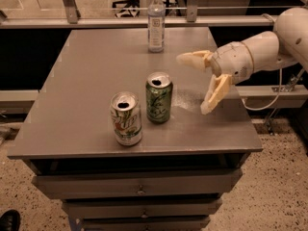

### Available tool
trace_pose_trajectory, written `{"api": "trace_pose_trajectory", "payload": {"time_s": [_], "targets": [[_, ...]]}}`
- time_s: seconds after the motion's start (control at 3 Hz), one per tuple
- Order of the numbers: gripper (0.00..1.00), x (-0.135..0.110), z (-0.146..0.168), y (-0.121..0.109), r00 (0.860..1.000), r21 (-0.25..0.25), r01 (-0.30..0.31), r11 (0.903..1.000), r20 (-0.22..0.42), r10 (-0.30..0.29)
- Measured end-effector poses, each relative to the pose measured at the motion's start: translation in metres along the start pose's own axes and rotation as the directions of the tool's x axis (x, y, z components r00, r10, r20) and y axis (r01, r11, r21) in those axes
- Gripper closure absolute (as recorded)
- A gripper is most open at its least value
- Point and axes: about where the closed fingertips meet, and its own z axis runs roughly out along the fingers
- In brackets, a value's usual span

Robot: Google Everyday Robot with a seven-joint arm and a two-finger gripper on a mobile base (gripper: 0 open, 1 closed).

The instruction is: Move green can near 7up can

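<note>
The green can (159,98) is dark green with pale swirls and an open silver top. It stands upright near the middle front of the grey table (96,66). The 7up can (126,119) is mostly white with a green and red logo. It stands upright just left of and in front of the green can, with a small gap between them. My gripper (195,83) is open and empty. It hovers to the right of the green can, clear of it, with one finger (192,59) behind and one (215,94) in front.
A clear plastic water bottle (156,20) stands at the table's back edge. A railing runs behind the table. Drawers sit under the tabletop. My white arm (269,49) reaches in from the right.
</note>
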Motion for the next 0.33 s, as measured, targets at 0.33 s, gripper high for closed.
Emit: {"api": "trace_pose_trajectory", "payload": {"time_s": [0.33], "targets": [[0.00,-0.0019,-0.0037,-0.0021,1.000,0.013,0.005,0.9999,-0.003,-0.005]]}}
